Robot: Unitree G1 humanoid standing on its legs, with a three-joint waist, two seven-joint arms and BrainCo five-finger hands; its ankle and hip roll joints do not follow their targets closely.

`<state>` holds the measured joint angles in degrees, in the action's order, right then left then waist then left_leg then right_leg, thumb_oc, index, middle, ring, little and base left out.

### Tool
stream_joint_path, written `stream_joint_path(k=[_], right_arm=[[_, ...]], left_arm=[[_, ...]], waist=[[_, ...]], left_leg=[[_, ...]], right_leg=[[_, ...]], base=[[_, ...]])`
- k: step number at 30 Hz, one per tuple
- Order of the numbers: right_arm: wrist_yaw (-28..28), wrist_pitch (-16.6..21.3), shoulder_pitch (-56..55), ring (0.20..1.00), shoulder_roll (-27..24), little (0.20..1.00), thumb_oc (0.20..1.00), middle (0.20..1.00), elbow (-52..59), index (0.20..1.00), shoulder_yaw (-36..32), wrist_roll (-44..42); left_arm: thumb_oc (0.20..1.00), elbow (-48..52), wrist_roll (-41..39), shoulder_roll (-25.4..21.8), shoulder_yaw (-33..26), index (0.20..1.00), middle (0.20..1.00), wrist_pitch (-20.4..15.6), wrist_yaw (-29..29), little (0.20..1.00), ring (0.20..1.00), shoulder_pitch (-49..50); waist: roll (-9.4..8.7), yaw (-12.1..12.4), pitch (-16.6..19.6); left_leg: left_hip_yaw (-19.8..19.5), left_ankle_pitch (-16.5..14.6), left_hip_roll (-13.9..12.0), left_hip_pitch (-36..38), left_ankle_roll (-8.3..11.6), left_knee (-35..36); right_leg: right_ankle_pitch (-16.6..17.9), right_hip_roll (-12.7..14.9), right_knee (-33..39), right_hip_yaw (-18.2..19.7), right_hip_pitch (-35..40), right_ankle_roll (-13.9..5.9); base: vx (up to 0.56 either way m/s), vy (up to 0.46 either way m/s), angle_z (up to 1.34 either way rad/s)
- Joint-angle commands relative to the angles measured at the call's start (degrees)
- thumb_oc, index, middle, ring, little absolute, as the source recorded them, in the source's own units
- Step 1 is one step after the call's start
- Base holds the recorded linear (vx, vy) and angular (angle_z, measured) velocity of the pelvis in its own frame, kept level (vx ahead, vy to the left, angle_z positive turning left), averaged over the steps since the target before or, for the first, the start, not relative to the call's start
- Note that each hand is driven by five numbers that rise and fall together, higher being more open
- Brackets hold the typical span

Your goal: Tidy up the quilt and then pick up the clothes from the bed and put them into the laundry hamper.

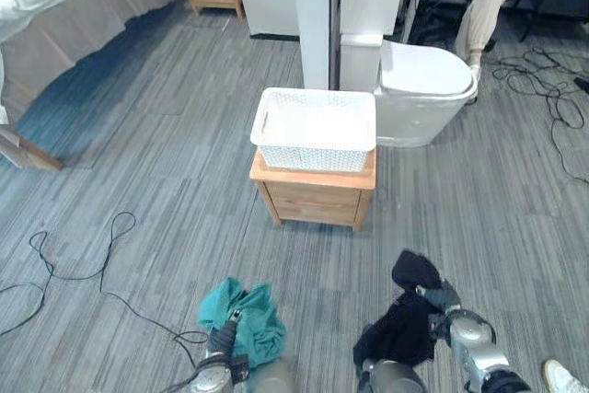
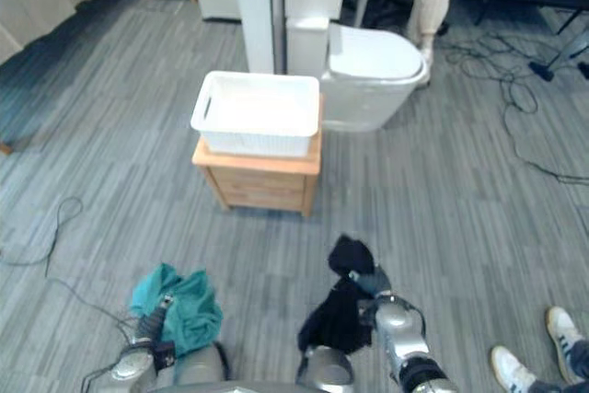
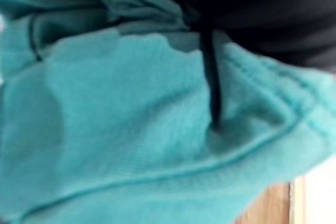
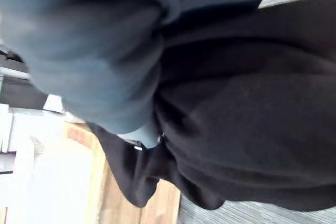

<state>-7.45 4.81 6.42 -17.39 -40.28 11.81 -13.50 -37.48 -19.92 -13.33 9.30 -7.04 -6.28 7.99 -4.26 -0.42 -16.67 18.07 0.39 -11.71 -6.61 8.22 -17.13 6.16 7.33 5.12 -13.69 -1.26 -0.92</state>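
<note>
At lower left, the left hand [image 1: 224, 336] carries a teal garment [image 1: 247, 316]; at lower right, the right hand [image 1: 440, 299] carries a black garment [image 1: 405, 319]. Both hands' fingers are closed on the cloth. The white laundry hamper [image 1: 315, 129] sits on a wooden nightstand [image 1: 317, 195], centre frame.

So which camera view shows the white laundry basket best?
The left eye view: the basket sits whole on the small wooden cabinet, rim and handle slot visible. The right eye view shows it equally whole and about as large. In the right wrist view only a pale blurred part shows behind the black garment.
</note>
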Motion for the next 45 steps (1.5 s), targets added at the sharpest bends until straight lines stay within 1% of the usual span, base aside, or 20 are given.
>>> stream_joint_path(k=[1,2,3,8,10,11,12,14,16,17,18,20,22,24,31,36,39,41,44,45], right_arm=[[-1.16,3.10,-0.91,0.200,-2.91,0.200,0.200,0.200,5.93,0.200,-1.11,3.10],[-1.18,3.02,-1.09,0.200,-2.93,0.200,0.200,0.200,6.09,0.200,-1.14,3.16],[-1.81,3.74,-1.37,0.200,-3.92,0.200,0.200,0.200,8.17,0.200,-2.25,3.63],[-2.26,4.96,-2.01,0.200,-6.15,0.200,0.200,0.200,16.25,0.200,-4.74,5.07],[-3.30,5.93,-2.33,0.200,-6.74,0.200,0.200,0.200,21.79,0.200,-6.45,6.95],[-3.31,5.90,-2.33,0.200,-6.71,0.200,0.200,0.200,21.83,0.200,-6.48,6.98],[-3.77,6.00,-1.96,0.200,-6.94,0.200,0.200,0.200,22.92,0.200,-6.68,8.07],[-4.92,6.19,1.31,0.200,-7.68,0.200,0.200,0.200,26.70,0.200,-6.32,10.57],[-6.45,6.34,3.95,0.200,-8.04,0.200,0.200,0.200,29.83,0.200,-6.45,12.12],[-7.36,6.63,5.37,0.200,-9.06,0.200,0.200,0.200,33.94,0.200,-6.86,13.82],[-7.36,6.56,5.36,0.200,-9.03,0.200,0.200,0.200,34.04,0.200,-6.89,13.85],[-8.66,7.12,7.05,0.200,-10.27,0.200,0.200,0.200,37.60,0.200,-8.34,14.37],[-11.79,7.20,13.38,0.200,-11.78,0.200,0.200,0.200,41.50,0.200,-8.63,15.04],[-12.44,7.82,19.68,0.200,-12.78,0.200,0.200,0.200,46.42,0.200,-7.54,16.27],[-11.40,6.65,47.42,0.200,-21.73,0.200,0.200,0.200,38.58,0.200,3.83,12.06],[-12.55,6.16,68.83,0.200,-26.67,0.200,0.200,0.200,15.38,0.200,13.71,7.97],[-13.37,6.06,72.69,0.200,-28.67,0.200,0.200,0.200,6.82,0.200,16.43,8.48],[-13.42,5.71,72.77,0.200,-29.40,0.200,0.200,0.200,5.69,0.200,16.64,8.92],[-12.69,4.55,73.44,0.200,-31.54,0.200,0.200,0.200,0.30,0.200,17.30,10.34],[-12.79,4.71,73.58,0.200,-32.07,0.200,0.200,0.200,-1.04,0.200,17.32,9.96]], left_arm=[[0.200,7.16,3.85,-2.59,-0.53,0.200,0.200,-2.09,-0.34,0.200,0.200,2.84],[0.200,7.24,3.88,-2.57,-0.49,0.200,0.200,-2.04,-0.36,0.200,0.200,2.95],[0.200,7.88,4.36,-2.84,-0.84,0.200,0.200,-2.21,-0.73,0.200,0.200,3.12],[0.200,10.01,6.46,-3.95,-1.28,0.200,0.200,-2.48,-0.56,0.200,0.200,3.74],[0.200,10.38,7.86,-5.87,-1.17,0.200,0.200,-2.53,-0.77,0.200,0.200,2.70],[0.200,10.36,7.86,-5.89,-1.16,0.200,0.200,-2.53,-0.77,0.200,0.200,2.65],[0.200,10.60,8.44,-6.66,-0.87,0.200,0.200,-2.56,-0.86,0.200,0.200,2.09],[0.200,12.10,9.01,-8.67,-0.37,0.200,0.200,-3.22,-1.81,0.200,0.200,0.52],[0.200,14.25,9.26,-10.19,-0.25,0.200,0.200,-3.40,-2.60,0.200,0.200,-0.03],[0.200,13.97,9.71,-10.98,-0.38,0.200,0.200,-3.65,-2.61,0.200,0.200,-0.78],[0.200,13.92,9.71,-10.99,-0.39,0.200,0.200,-3.67,-2.60,0.200,0.200,-0.84],[0.200,13.66,9.61,-11.21,-0.62,0.200,0.200,-4.09,-2.26,0.200,0.200,-0.79],[0.200,12.81,9.07,-11.54,-0.60,0.200,0.200,-4.24,-2.66,0.200,0.200,-2.28],[0.200,10.61,9.03,-10.68,-1.06,0.200,0.200,-4.05,-2.52,0.200,0.200,-1.98],[0.200,6.63,5.96,-8.63,1.30,0.200,0.200,-3.76,-1.43,0.200,0.200,1.47],[0.200,4.60,2.74,-9.90,4.41,0.200,0.200,-5.45,-0.66,0.200,0.200,0.93],[0.200,4.29,2.32,-10.99,4.39,0.200,0.200,-5.85,-0.67,0.200,0.200,0.58],[0.200,4.56,1.97,-11.59,3.99,0.200,0.200,-5.64,-0.47,0.200,0.200,0.90],[0.200,3.84,1.49,-13.07,1.87,0.200,0.200,-5.44,-1.43,0.200,0.200,2.13],[0.200,3.25,1.38,-12.95,1.73,0.200,0.200,-5.60,-1.51,0.200,0.200,2.18]], waist=[[1.08,2.53,1.39],[1.02,2.51,1.36],[1.02,2.99,1.35],[1.88,2.51,2.42],[0.81,2.50,3.30],[0.91,2.70,3.36],[0.39,2.51,3.40],[0.17,1.63,2.82],[0.41,1.13,2.64],[-0.31,0.09,2.36],[-0.16,0.07,2.39],[-0.57,-0.99,2.72],[-0.27,-1.77,3.13],[-1.10,-0.79,3.88],[-2.30,2.79,7.82],[-3.65,7.25,8.04],[-3.96,8.80,7.41],[-3.93,9.32,7.00],[-1.14,9.70,3.67],[-1.39,10.01,3.41]], left_leg=[[0.31,7.33,-3.74,-3.64,0.78,14.37],[0.40,7.83,-3.51,-3.07,0.85,15.28],[0.90,9.37,-5.84,-4.65,1.33,20.81],[0.41,11.86,-8.47,-3.78,2.25,21.52],[0.52,12.23,-7.26,-0.99,1.18,20.35],[0.69,12.34,-7.42,-1.05,1.15,20.40],[0.68,11.30,-6.18,0.15,0.43,20.09],[1.31,8.93,-4.89,2.81,-1.77,19.50],[1.65,7.23,-4.49,5.15,-2.95,20.09],[1.00,5.76,-2.55,6.95,-3.02,20.79],[0.96,5.93,-2.75,6.83,-3.00,20.84],[0.04,4.55,-0.82,8.09,-2.71,21.23],[-2.04,2.52,-0.72,9.89,-2.18,21.96],[-2.59,0.84,-0.03,11.60,-2.18,21.41],[-3.25,1.23,-0.89,12.94,-0.95,21.85],[-5.85,1.78,-1.32,11.15,0.04,22.13],[-7.23,1.65,-0.89,10.08,-0.12,21.98],[-7.77,1.44,-0.65,9.84,-0.40,22.06],[-9.45,0.25,-1.23,10.40,-1.13,22.13],[-9.47,-0.15,-0.98,10.66,-0.76,22.13]], right_leg=[[-10.89,-0.21,-0.12,-0.83,9.80,-6.31],[-10.99,-0.13,-0.12,-0.89,9.99,-6.32],[-12.03,0.39,-0.12,-1.08,12.02,-6.98],[-14.10,0.56,-1.77,0.76,15.51,-7.89],[-14.94,2.32,-8.82,3.14,15.68,-8.92],[-14.77,2.22,-8.82,3.36,15.44,-8.90],[-13.92,2.74,-12.79,3.57,14.84,-10.06],[-6.58,5.02,-24.95,6.28,8.44,-13.19],[-4.74,5.80,-30.22,7.25,3.63,-13.40],[-7.32,4.75,-26.43,6.55,1.10,-12.02],[-7.02,4.51,-26.07,6.45,1.15,-11.92],[-9.51,2.94,-15.65,4.86,0.88,-10.40],[-6.89,2.78,-3.74,4.38,-1.98,-10.62],[-4.92,3.11,-1.44,5.39,-1.40,-10.49],[-3.37,3.03,-0.12,2.64,2.09,-9.80],[-4.41,2.43,-0.12,0.03,3.11,-9.77],[-4.94,2.25,-0.12,-1.12,3.64,-10.02],[-5.07,2.30,-2.50,-1.36,2.96,-10.14],[-4.35,4.47,-20.93,-0.62,-7.70,-14.08],[-5.00,5.76,-18.60,-1.46,-8.06,-13.66]], base=[[0.33,0.217,0.06],[0.43,0.317,0.18],[0.21,0.155,0.06],[0.32,0.264,-0.41],[0.39,0.324,-0.47],[0.24,0.219,-0.12],[0.13,0.192,-0.20],[0.19,0.300,-0.26],[0.19,0.223,-0.20],[0.15,0.091,-0.56],[0.24,0.119,-0.62],[0.26,0.011,-0.16],[0.36,-0.053,0.22],[0.29,-0.051,0.44],[0.17,-0.030,0.24],[0.14,-0.014,0.31],[0.08,0.015,0.37],[0.01,0.011,0.21],[0.05,0.045,0.20],[0.15,0.022,0.24]])
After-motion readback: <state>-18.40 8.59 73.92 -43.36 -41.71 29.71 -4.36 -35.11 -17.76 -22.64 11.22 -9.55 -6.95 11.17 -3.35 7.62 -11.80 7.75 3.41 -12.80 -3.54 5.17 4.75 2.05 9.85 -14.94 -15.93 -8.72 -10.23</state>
